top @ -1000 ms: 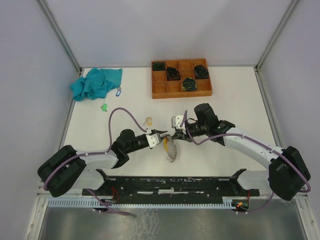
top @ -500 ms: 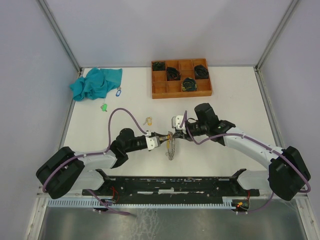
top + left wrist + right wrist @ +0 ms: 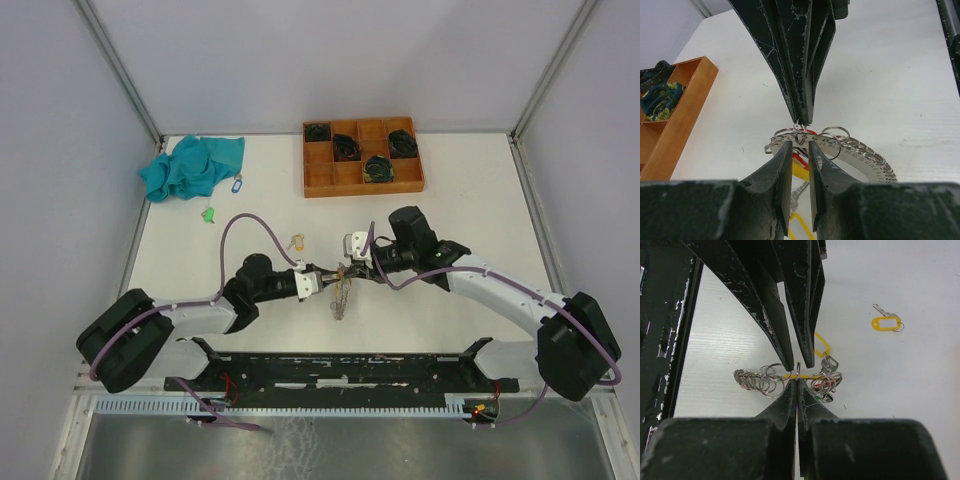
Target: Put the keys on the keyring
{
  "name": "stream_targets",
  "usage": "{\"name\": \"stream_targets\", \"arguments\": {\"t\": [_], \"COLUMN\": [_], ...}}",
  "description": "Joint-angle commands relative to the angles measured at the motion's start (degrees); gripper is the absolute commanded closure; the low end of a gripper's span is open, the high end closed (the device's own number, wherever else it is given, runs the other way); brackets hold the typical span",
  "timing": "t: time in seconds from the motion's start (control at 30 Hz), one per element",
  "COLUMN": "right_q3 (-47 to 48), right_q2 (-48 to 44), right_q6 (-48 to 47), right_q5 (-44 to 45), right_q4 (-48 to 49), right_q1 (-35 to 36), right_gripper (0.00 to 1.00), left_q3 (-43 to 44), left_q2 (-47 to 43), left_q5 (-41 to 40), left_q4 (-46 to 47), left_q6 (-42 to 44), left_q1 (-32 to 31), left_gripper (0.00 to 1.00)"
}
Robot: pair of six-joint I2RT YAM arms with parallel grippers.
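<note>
At the table's near centre, the right gripper (image 3: 797, 381) is clamping a small ring (image 3: 800, 134) of the keyring (image 3: 867, 157). At its 9 o'clock, the left gripper (image 3: 800, 146) is holding its jaws slightly apart, the yellow-tagged key (image 3: 823, 346) just by them, grip unclear. Threading probably needs finer alignment next.

Bright, even light; blurred foreground edges

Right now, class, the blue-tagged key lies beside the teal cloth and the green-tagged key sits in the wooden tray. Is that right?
Not quite. The green-tagged key lies on the table near the teal cloth, outside the wooden tray, as the top external view shows. The blue-tagged key does lie beside the cloth.
</note>
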Motion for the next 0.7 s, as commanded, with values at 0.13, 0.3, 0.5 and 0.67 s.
{"name": "stream_targets", "arguments": {"t": [0.13,0.3,0.5,0.67], "right_q3": [2.35,2.7,2.79,0.57], "right_q2": [0.52,1.06,1.51,-0.76], "right_q6": [-0.58,-0.75,-1.34,1.78], "right_q5": [-3.29,-2.75,0.2,7.2], "right_q4": [2.24,1.88,0.99,4.63], "right_q1": [-0.02,0.36,1.09,1.12], "right_gripper": [0.99,0.99,0.99,0.93], "left_q3": [2.32,3.1,4.16,2.88], "left_q2": [0.72,1.46,3.42,2.34], "left_q5": [1.28,0.67,-4.88,-13.3], "left_q4": [3.56,3.77,6.08,9.5], "left_q6": [-1.04,-2.24,-6.92,-9.4], "left_q1": [0.22,0.24,0.22,-1.14], "left_gripper": [0.76,0.85,0.97,0.97]}}
